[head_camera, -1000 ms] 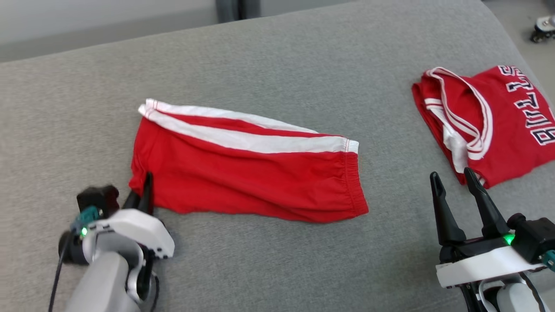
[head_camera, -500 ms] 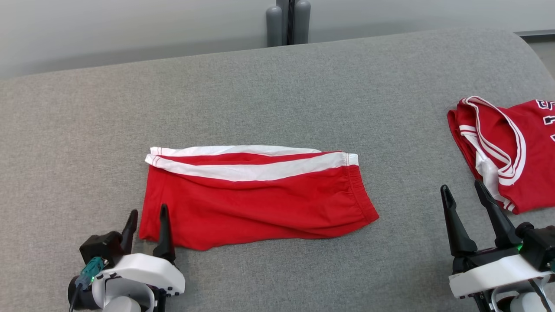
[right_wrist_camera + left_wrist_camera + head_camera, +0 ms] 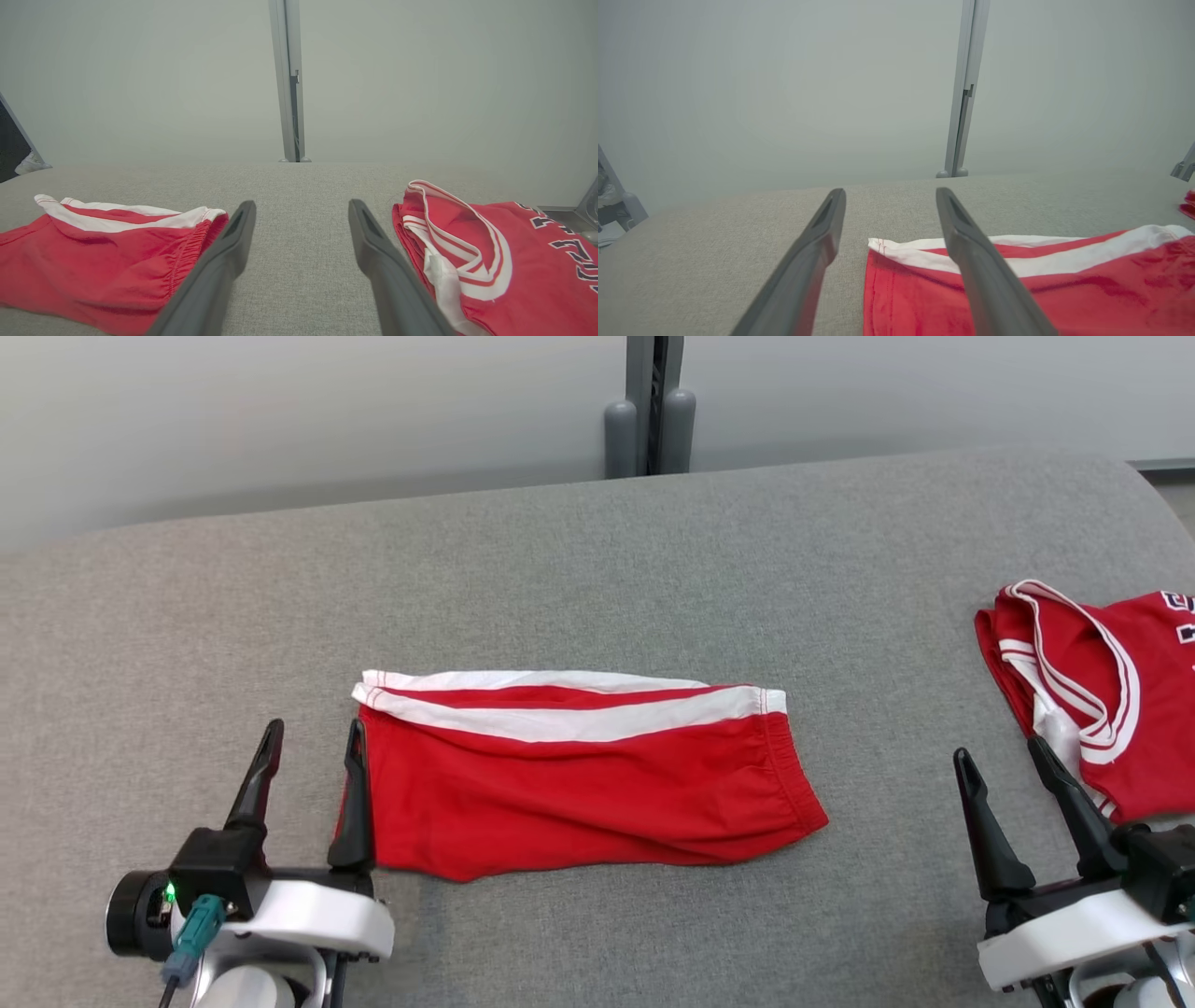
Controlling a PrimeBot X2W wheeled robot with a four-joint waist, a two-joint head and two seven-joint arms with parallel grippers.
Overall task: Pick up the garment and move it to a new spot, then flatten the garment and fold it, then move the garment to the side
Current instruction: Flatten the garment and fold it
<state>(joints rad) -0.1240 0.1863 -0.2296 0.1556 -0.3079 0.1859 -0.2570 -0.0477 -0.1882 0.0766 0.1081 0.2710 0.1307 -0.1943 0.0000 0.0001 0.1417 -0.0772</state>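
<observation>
- Two grippers, both spread wide and empty: the left gripper (image 3: 315, 733) sits at the left edge of the folded red shorts (image 3: 579, 784), mid-way across the grey cushion (image 3: 560, 569); the right gripper (image 3: 999, 751) hangs between shorts and jersey (image 3: 1111, 709).
- Risk: pinching only the top layer would likely spill the fold open in the move aside.
- Risk: the right gripper, close by the jersey, could snag it.

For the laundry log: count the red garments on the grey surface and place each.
2. The red shorts lie in the middle, by the left gripper; the red jersey lies at the right edge, near the right gripper. More could sit beyond the frame.
</observation>
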